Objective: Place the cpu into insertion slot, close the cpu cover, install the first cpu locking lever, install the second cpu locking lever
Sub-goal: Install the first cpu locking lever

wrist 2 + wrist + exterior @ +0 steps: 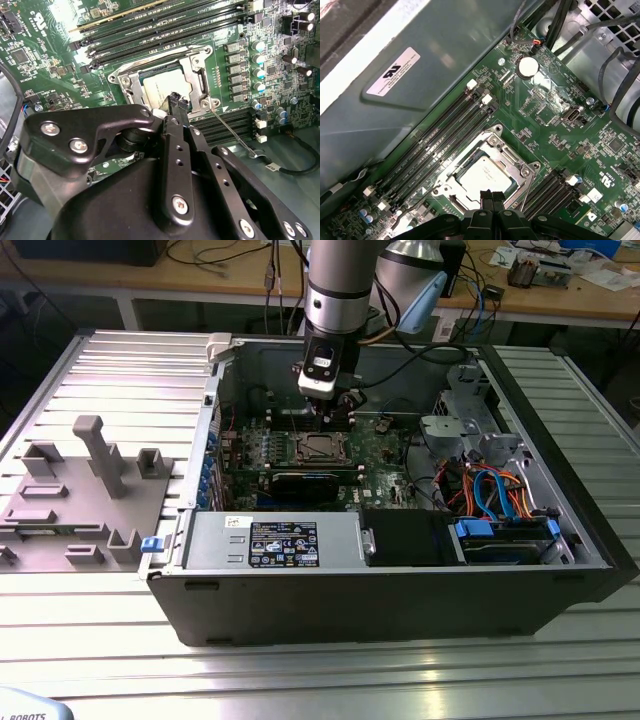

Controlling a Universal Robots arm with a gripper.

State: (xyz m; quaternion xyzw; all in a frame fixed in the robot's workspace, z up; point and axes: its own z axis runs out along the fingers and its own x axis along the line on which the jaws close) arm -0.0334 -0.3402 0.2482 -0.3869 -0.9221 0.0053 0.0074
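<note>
Second wrist view has the pincer (176, 102) closed, tips together on nothing, at one edge of the chip (161, 86), which lies in its socket (116, 76) under the flat cover plate (194, 75). A lever (231, 131) juts free beside the plate; memory slots (160, 30) run along two sides. Exterior view: the arm (330, 290) hangs straight down into the open computer case (400, 590), walls well apart.

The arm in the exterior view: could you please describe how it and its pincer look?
The arm is a silver-grey cylinder with dark bands and a pale blue joint cap. The pincer is matte black, with flat linkage bars and silver screws.
</note>
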